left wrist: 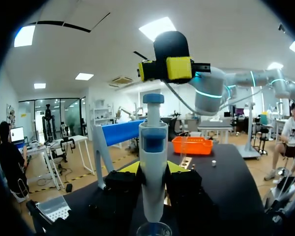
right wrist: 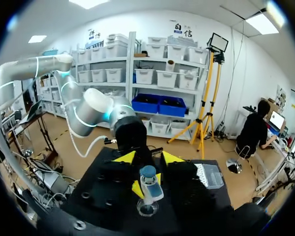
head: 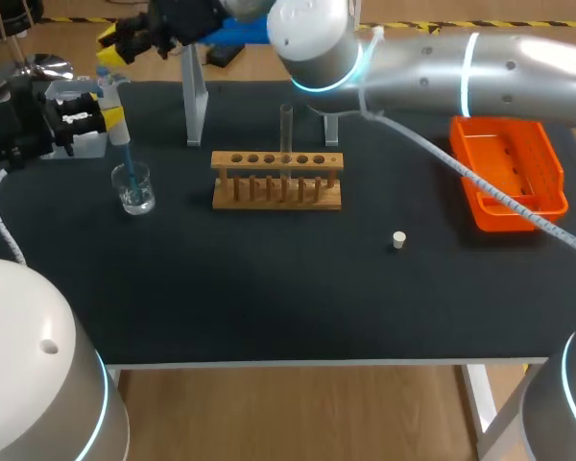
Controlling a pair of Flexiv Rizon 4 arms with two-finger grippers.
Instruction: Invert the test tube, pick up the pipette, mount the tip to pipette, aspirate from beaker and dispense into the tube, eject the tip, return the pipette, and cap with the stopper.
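One black table [head: 269,288]; left gripper [left wrist: 153,183] clamps pipette [left wrist: 153,145] over beaker [head: 134,189], right gripper [right wrist: 147,158] gapes

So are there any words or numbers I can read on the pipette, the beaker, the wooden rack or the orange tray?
No text can be read on any of them.
pipette: a dark blue patch on its body, but too blurred to show letters or numbers.
beaker: no marks can be made out.
wooden rack: no print shows.
orange tray: no print shows.
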